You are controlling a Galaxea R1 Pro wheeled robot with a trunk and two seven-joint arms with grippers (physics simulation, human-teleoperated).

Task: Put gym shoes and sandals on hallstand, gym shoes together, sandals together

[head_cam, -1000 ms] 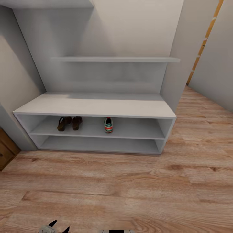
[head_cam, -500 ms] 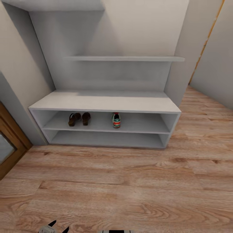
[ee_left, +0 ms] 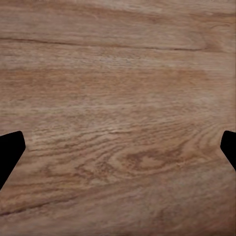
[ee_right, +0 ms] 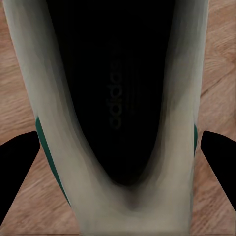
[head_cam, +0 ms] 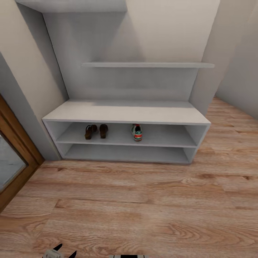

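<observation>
Holding the last gym shoe (ee_right: 118,118) between its fingers, the right claw (ee_right: 118,152) grips it. The left claw (ee_left: 118,147) is open over the floor (ee_left: 118,73). Both sandals (head_cam: 96,131) and one sneaker (head_cam: 136,132) sit on the hallstand (head_cam: 125,113).

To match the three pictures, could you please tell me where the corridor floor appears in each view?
Head view: corridor floor across the lower half, before the hallstand.
Left wrist view: floor behind the open left jaws.
Right wrist view: floor in strips either side of the gym shoe between the right jaws.
Shared landmark: the brown wood grain.
</observation>
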